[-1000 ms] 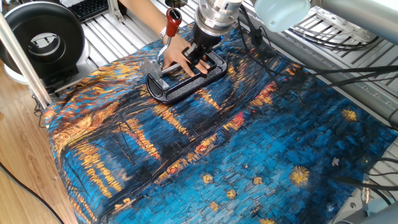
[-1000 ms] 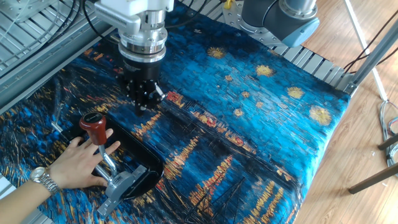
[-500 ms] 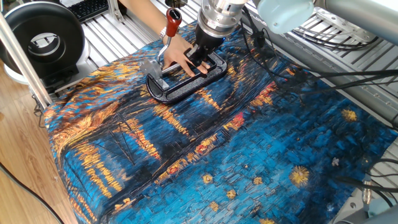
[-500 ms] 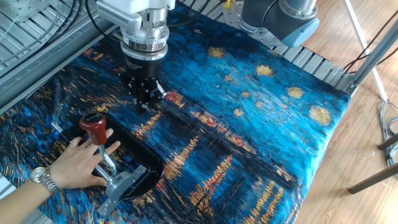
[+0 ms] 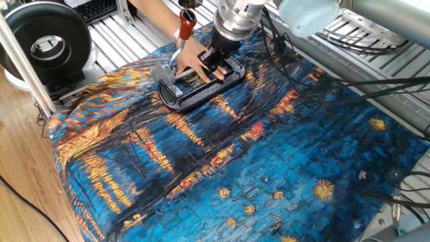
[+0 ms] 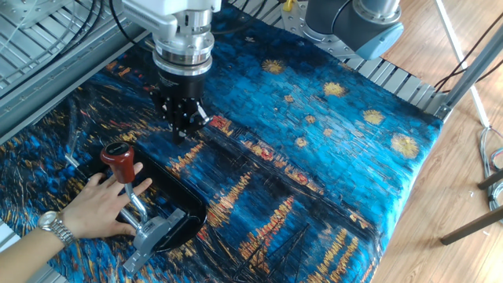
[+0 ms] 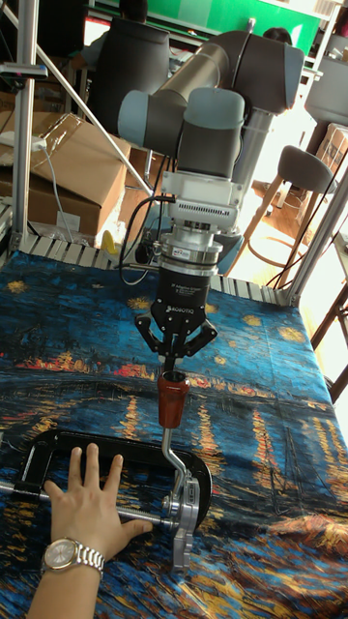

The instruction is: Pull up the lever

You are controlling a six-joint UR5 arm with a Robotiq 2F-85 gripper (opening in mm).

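The lever (image 7: pixel 170 440) stands upright on its silver bracket (image 7: pixel 184 522), red tip (image 7: pixel 172 398) at the top. The same red tip (image 6: pixel 120 161) (image 5: pixel 186 19) shows in both other views. My gripper (image 7: pixel 175 362) hangs with its fingers drawn together, nothing between them. In the tall view it sits just above the red tip. From the other side my gripper (image 6: pixel 180 134) is clearly apart from the lever, over the cloth behind it. A person's hand (image 6: pixel 98 208) presses flat on the black clamp frame (image 6: pixel 185 206).
A blue and orange painted cloth (image 5: pixel 269 168) covers the table. A black round device (image 5: pixel 50 40) stands at one corner. Cables (image 5: pixel 376 81) run along the slatted edge. A metal post (image 6: pixel 471 67) rises at the table's corner.
My gripper has hardly moved. The lever, clamp and hand have stayed in place.
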